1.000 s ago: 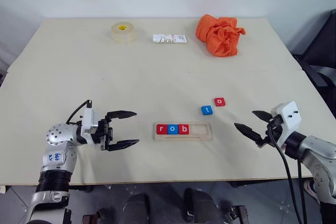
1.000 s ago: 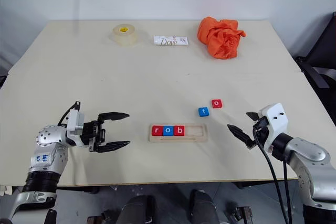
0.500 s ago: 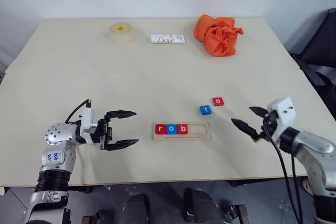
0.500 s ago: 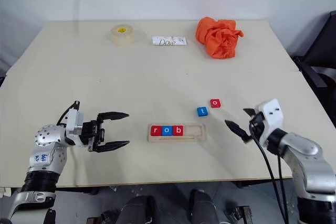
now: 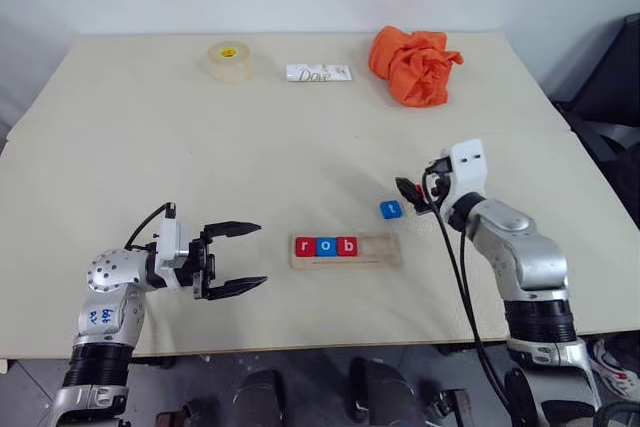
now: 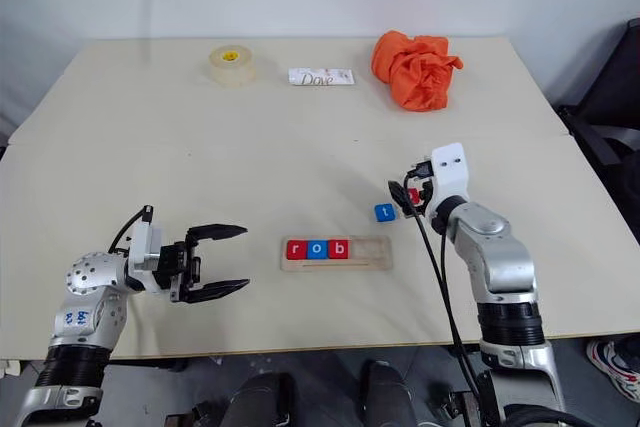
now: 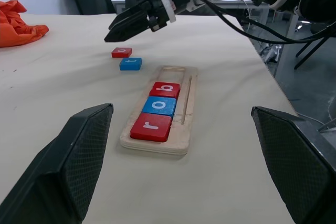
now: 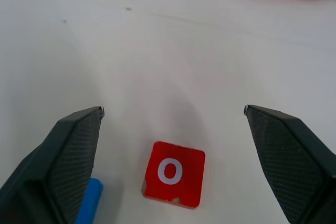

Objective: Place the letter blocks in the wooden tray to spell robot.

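Hovering over the red o tile (image 8: 172, 174), right gripper (image 8: 173, 124) spread wide.
Wooden tray (image 5: 346, 249) holds r, o, b; blue t tile (image 5: 391, 209) sits loose nearby. Left gripper (image 5: 238, 259) open, empty.

Wooden tray (image 6: 372, 253) at table centre holds red r, blue o, red b (image 6: 317, 248). Blue t tile (image 6: 385, 212) at one o'clock from it, beside the open right gripper (image 6: 404, 194).

Right gripper (image 5: 412, 193) partly hides red o block (image 8: 174, 173) from head views
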Controlling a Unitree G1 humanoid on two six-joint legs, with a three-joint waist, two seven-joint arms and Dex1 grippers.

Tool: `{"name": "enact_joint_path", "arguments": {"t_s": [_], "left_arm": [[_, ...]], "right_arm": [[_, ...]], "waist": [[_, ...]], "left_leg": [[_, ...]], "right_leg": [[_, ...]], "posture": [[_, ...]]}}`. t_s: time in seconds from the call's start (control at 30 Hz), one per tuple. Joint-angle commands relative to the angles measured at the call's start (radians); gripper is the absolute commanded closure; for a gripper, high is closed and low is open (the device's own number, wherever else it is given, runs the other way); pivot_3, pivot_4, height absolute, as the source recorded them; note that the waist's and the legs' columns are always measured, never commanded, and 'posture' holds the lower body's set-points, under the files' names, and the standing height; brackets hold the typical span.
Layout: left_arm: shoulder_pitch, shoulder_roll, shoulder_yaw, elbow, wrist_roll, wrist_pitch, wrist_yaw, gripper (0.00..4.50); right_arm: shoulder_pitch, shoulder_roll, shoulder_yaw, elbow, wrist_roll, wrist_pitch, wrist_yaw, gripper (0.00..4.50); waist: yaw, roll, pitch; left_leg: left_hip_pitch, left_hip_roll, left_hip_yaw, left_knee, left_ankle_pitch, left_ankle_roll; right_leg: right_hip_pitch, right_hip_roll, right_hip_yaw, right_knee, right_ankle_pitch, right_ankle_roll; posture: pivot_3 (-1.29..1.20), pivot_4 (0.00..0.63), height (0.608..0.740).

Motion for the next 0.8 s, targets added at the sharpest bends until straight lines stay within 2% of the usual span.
{"name": "enact_joint_path", "arguments": {"t_s": [0.03, 0.6, 0.7, 0.8], "left_arm": [[0.022, 0.001, 0.017, -0.053, -0.027, -0.001, 0.014, 0.0], [0.025, -0.028, 0.003, -0.052, -0.018, -0.019, 0.034, 0.0], [0.021, -0.03, 0.002, -0.047, -0.016, -0.024, 0.032, 0.0], [0.018, -0.031, 0.001, -0.04, -0.017, -0.028, 0.028, 0.0]], "right_arm": [[-0.015, -0.003, -0.002, -0.001, -0.022, 0.006, -0.022, 0.01], [0.014, 0.009, 0.018, -0.011, -0.039, 0.069, -0.01, 0.01], [0.017, 0.018, 0.022, -0.004, -0.05, 0.055, -0.021, 0.58], [0.017, 0.024, 0.02, -0.012, -0.05, 0.06, -0.031, 1.6]], "waist": [[-0.002, 0.0, 0.0], [-0.002, 0.0, 0.0], [-0.002, 0.0, 0.0], [-0.002, 0.0, 0.0]], "left_leg": [[0.0, 0.0, 0.0, 0.0, 0.0, 0.0], [0.0, 0.0, 0.0, 0.0, 0.0, 0.0], [0.0, 0.0, 0.0, 0.0, 0.0, 0.0], [0.0, 0.0, 0.0, 0.0, 0.0, 0.0]], "right_leg": [[0.0, 0.0, 0.0, 0.0, 0.0, 0.0], [0.0, 0.0, 0.0, -0.001, 0.0, 0.0], [0.0, 0.0, 0.0, -0.001, 0.0, 0.0], [0.0, 0.0, 0.0, 0.0, 0.0, 0.0]], "posture": [[0.0, 0.15, 0.74], [0.0, 0.15, 0.74], [0.0, 0.15, 0.74], [0.0, 0.15, 0.74]]}}
